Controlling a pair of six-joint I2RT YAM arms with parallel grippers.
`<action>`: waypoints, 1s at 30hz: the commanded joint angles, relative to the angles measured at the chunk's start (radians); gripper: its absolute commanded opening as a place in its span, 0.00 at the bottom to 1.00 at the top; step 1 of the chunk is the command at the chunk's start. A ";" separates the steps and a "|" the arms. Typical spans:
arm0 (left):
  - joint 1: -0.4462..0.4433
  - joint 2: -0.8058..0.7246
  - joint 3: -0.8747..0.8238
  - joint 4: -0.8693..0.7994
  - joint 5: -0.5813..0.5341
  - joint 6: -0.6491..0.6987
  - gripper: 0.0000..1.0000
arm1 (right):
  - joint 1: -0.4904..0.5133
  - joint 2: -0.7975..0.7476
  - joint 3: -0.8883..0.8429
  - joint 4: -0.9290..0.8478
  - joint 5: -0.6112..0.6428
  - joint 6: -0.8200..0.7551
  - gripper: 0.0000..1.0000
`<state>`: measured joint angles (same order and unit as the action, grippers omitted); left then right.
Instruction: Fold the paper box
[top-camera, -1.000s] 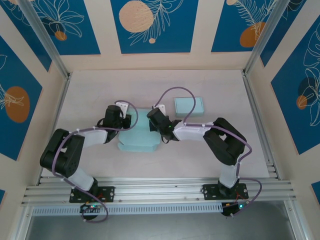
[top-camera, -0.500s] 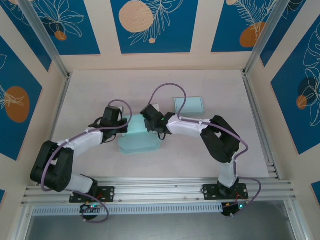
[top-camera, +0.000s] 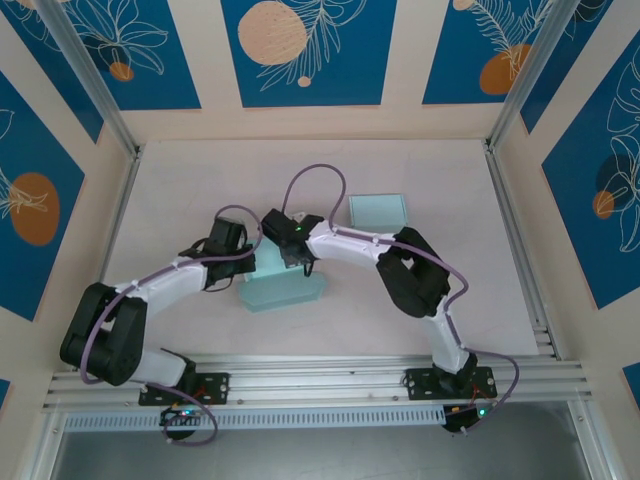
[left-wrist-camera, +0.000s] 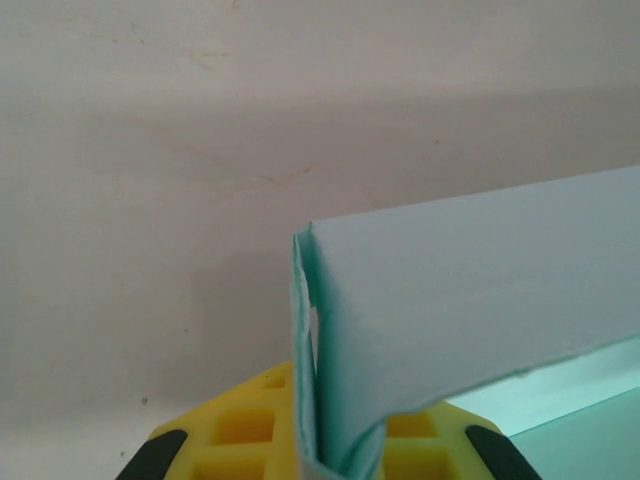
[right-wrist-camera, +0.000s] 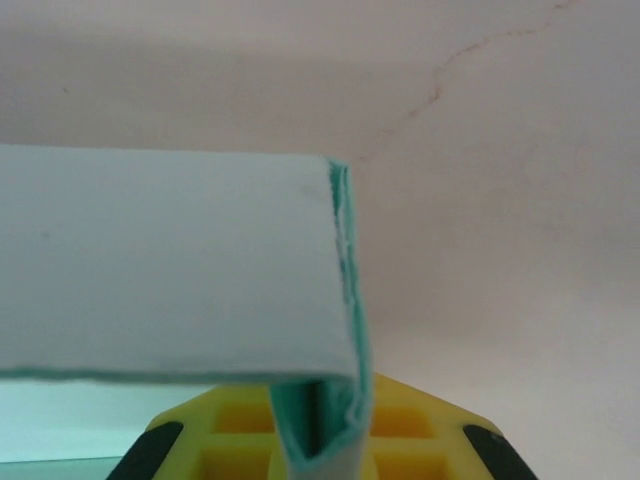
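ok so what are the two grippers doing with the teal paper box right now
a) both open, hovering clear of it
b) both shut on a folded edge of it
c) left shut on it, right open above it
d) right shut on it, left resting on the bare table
b: in each wrist view a folded edge of the paper box runs down into the jaws, with the left gripper and the right gripper each pinched shut on it.

The paper box (top-camera: 290, 290) lies on the table (top-camera: 200, 180), a second box (top-camera: 379, 211) behind it to the right.

Lab robot cell: aluminium rails (top-camera: 320, 375), printed panels (top-camera: 340, 60)
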<state>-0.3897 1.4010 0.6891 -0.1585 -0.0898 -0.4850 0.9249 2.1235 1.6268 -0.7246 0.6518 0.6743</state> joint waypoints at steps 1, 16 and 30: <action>0.035 -0.050 0.039 -0.067 -0.244 -0.059 0.00 | -0.028 0.076 -0.032 -0.490 0.251 0.043 0.06; 0.040 -0.047 0.027 0.033 -0.084 -0.120 0.50 | 0.052 0.126 0.051 -0.381 0.042 -0.022 0.00; 0.001 -0.041 -0.007 -0.070 0.026 -0.175 0.57 | 0.043 0.127 0.098 -0.335 -0.026 -0.019 0.00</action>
<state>-0.3737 1.3510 0.6945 -0.1978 -0.0559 -0.6296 0.9627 2.2028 1.7466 -0.9226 0.6613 0.7063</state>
